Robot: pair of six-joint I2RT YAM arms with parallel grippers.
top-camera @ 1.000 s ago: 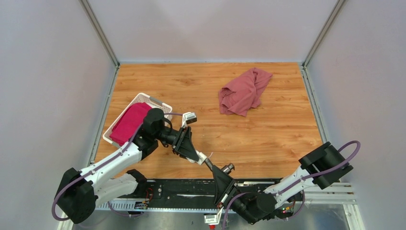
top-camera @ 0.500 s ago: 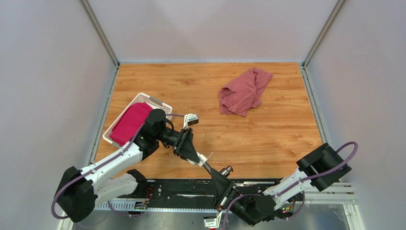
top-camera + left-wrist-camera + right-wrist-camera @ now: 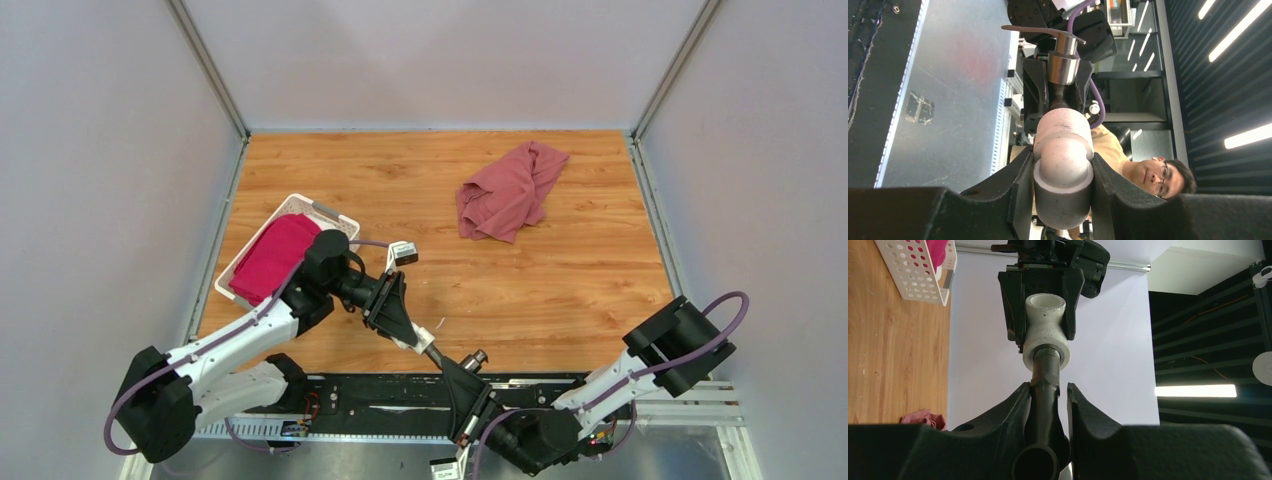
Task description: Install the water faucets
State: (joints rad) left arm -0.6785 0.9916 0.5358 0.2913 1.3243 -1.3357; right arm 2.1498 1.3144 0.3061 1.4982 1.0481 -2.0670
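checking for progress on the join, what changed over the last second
The left pincer and right pincer both shifted slightly toward the near edge, still shut on the white fitting and the dark tap, which are held end to end. Nothing was taken or released. The cloth and basket stayed put.

The worktop is warm brown wood with thin darker lines. The cloth on the far side is dusty red. The basket on the left is white with small round holes, and the fabric in it is bright pink. The fitting is white. The tap is dark grey with a shiny silver part. The fingers are black. The arms are white and black, with purple cables.
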